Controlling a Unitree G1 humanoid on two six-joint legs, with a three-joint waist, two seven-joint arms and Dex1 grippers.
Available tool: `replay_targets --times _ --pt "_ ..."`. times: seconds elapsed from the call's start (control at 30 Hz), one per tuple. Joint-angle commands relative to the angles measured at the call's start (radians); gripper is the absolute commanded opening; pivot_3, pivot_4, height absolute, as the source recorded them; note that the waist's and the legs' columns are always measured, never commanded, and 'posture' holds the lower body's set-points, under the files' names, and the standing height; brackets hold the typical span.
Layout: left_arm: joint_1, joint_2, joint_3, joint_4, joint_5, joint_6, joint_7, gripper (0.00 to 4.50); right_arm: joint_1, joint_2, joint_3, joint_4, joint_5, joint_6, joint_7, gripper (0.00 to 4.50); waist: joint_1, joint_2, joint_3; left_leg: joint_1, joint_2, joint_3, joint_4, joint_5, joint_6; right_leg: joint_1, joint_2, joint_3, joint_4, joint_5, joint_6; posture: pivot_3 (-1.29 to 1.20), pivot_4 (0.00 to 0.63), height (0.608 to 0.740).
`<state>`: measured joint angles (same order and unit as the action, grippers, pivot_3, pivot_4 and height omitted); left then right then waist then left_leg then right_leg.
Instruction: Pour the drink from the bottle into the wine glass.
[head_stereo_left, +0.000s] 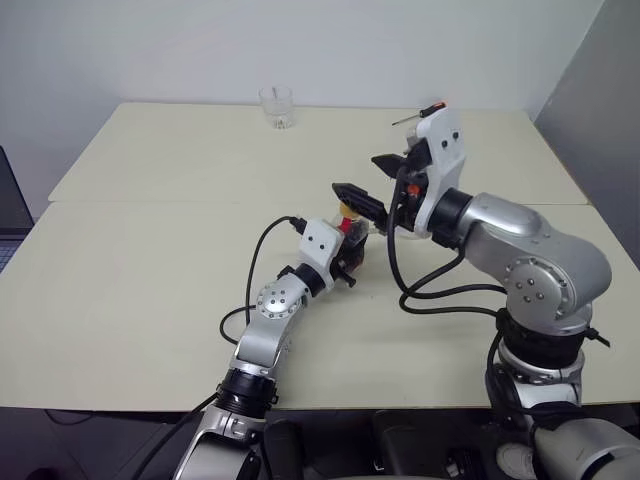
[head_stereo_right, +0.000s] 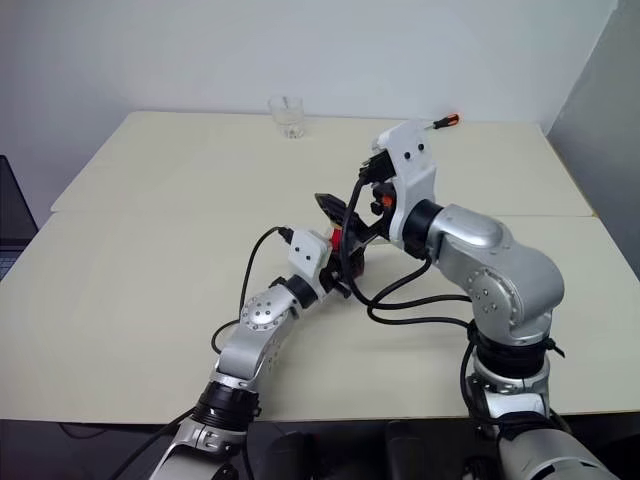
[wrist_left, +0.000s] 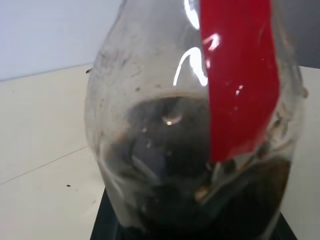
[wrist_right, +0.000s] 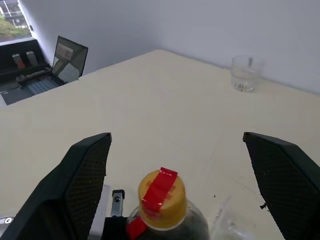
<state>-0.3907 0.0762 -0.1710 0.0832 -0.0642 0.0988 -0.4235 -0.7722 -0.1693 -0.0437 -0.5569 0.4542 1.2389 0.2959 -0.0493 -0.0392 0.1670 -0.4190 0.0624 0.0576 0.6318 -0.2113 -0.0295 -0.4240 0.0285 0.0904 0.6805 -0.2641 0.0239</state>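
Note:
The bottle (head_stereo_left: 347, 211) stands upright near the middle of the table, its yellow cap (wrist_right: 160, 199) crossed by a red strip. My left gripper (head_stereo_left: 352, 256) is shut on its body. The drink (wrist_left: 175, 165), dark and nearly black, fills the lower part of the bottle (wrist_left: 150, 100). My right gripper (wrist_right: 176, 140) hovers open just above and behind the cap, its fingers (head_stereo_left: 358, 198) spread wide and apart from it. A clear rim, apparently the wine glass (wrist_right: 224, 221), shows just beside the bottle. In the head views my right arm mostly hides it.
A short clear tumbler (head_stereo_left: 277, 106) stands at the table's far edge. A screwdriver with a black and orange handle (head_stereo_right: 447, 120) lies at the back right. A laptop (wrist_right: 69, 60) sits off the table's left side. Cables loop over the table between my arms.

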Motion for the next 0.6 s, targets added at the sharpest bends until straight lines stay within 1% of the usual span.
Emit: replay_targets --times 0.03,0.1,0.27,0.6 --pt "-0.024 -0.009 -0.008 -0.025 0.002 -0.039 0.001 1.0 -0.005 0.036 -0.014 -0.046 -0.029 0.041 -0.103 4.5 -0.001 0.0 0.0 0.0 0.0 0.0 0.0 0.0 0.0 0.0 0.0 0.0 0.0 0.0 0.0 0.0 0.15 0.74" --pt "-0.025 -0.01 -0.007 -0.022 0.003 -0.041 0.001 1.0 -0.003 0.05 -0.008 -0.053 -0.045 0.06 -0.147 4.5 -0.001 0.0 0.0 0.0 0.0 0.0 0.0 0.0 0.0 0.0 0.0 0.0 0.0 0.0 0.0 0.0 0.15 0.74" --pt "-0.027 -0.012 -0.008 -0.017 0.005 -0.042 0.002 0.99 0.012 0.061 0.021 -0.071 -0.063 0.082 -0.196 4.5 -0.004 0.0 0.0 0.0 0.0 0.0 0.0 0.0 0.0 0.0 0.0 0.0 0.0 0.0 0.0 0.0 0.15 0.74" --pt "-0.035 -0.011 -0.009 -0.012 0.007 -0.04 -0.001 0.99 0.037 0.115 0.043 -0.12 -0.051 0.115 -0.228 4.5 -0.007 0.0 0.0 0.0 0.0 0.0 0.0 0.0 0.0 0.0 0.0 0.0 -0.001 0.0 0.0 0.0 0.15 0.74"
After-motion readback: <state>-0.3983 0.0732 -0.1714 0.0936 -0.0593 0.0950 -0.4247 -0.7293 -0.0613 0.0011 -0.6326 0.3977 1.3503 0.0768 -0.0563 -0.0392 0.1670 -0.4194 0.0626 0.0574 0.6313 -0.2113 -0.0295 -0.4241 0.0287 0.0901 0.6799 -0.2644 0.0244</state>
